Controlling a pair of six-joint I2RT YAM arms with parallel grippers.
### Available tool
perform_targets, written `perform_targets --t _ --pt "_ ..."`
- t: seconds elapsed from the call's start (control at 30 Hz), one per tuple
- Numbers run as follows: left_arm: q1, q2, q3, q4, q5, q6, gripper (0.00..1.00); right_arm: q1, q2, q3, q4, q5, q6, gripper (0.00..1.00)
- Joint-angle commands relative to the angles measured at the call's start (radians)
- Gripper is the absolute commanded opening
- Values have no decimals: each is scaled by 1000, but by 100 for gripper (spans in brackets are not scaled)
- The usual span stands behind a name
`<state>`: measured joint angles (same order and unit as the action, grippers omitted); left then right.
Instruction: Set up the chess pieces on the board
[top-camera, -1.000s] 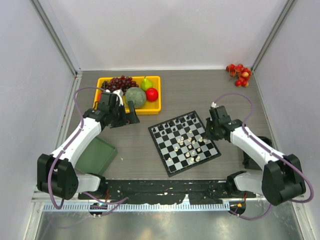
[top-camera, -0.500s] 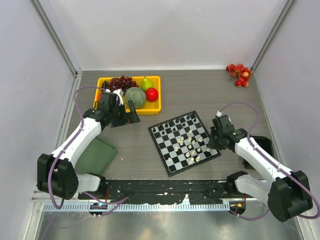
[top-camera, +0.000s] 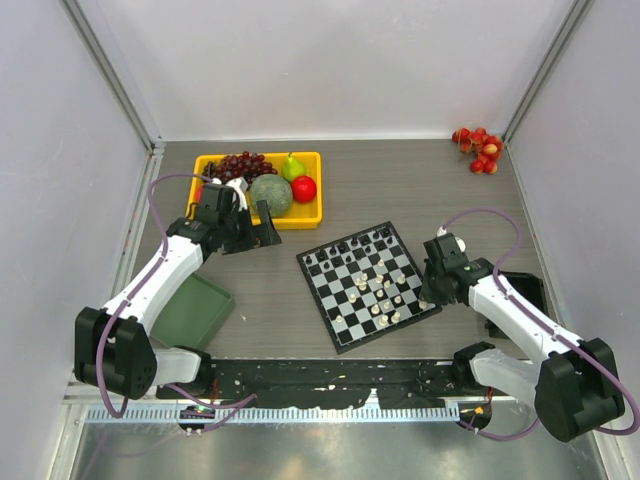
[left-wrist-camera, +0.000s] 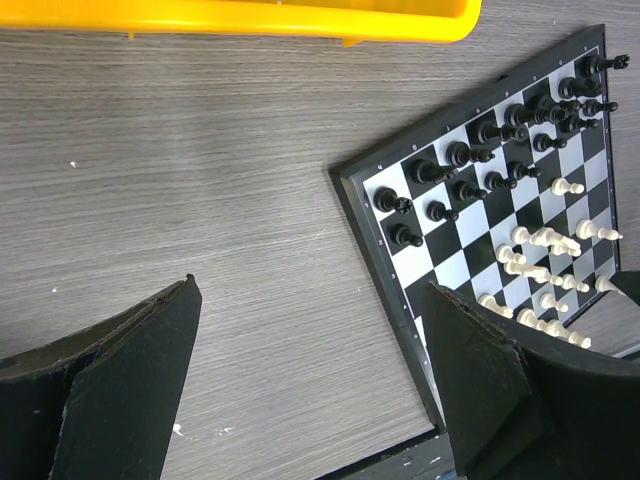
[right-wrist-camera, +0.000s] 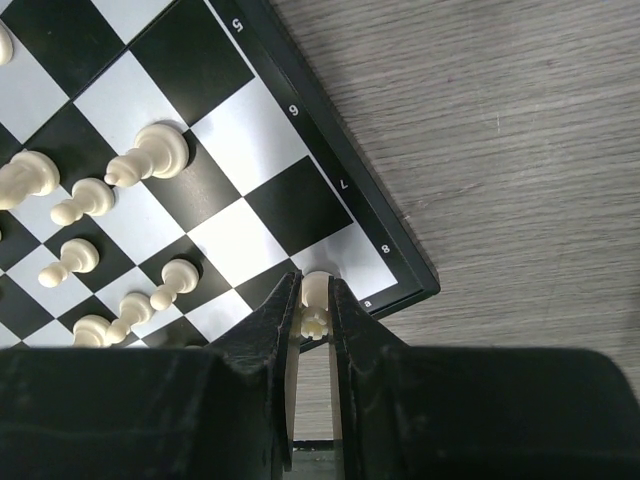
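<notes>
Chessboard: small black-and-white checkered board (top-camera: 368, 285) with thin black border, lying mid-surface, nearer the right edge.
Pieces: black figures (left-wrist-camera: 470, 160) fill its far rows; cream figures (right-wrist-camera: 95, 195) sit scattered.
Right hand (right-wrist-camera: 312, 318): clamped on a cream rook (right-wrist-camera: 314, 305) at the board's corner square.
Left hand (left-wrist-camera: 310, 390): spread apart, empty, beside the yellow plastic tray (top-camera: 305, 215).
Step advice: lower it square, centred, then release gently.
Writing: border numerals 5, 6, 7, 8 and letter a.

White walls, grey wood-grain table (top-camera: 400, 190)

Bare table (top-camera: 260, 290) lies left of the board (top-camera: 368, 284), cream pieces (top-camera: 385, 300) crowding its right side.
</notes>
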<state>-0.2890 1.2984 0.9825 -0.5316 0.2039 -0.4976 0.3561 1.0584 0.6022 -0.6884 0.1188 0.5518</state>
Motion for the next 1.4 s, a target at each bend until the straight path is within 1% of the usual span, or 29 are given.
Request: perform_targets --t 0.0,0.37,0.77,0.83,0.93,1.1,1.2,1.23,1.37 --pt "-4 -27 -2 33 20 -9 99 0 -6 4 12 31 8 15" --pt "-4 -8 2 39 28 -9 99 -28 -12 -16 13 58 20 16" --pt "-4 -2 2 39 26 -9 99 -40 2 2 26 58 8 21" --pt "-4 1 2 38 26 -6 99 -39 0 7 33 41 0 24" --pt "-4 -1 -2 38 26 -7 99 -39 -21 33 39 18 -32 31" --pt "-4 -1 -4 41 26 -7 99 -39 -35 102 75 -70 -82 42" --pt "-4 -2 -2 42 28 -9 99 -37 18 166 101 -105 -98 45" --pt "-4 -2 -5 44 28 -9 99 -36 46 179 110 -143 -104 45" --pt "-4 -4 -2 41 26 -9 99 -23 144 261 155 -186 -118 47"
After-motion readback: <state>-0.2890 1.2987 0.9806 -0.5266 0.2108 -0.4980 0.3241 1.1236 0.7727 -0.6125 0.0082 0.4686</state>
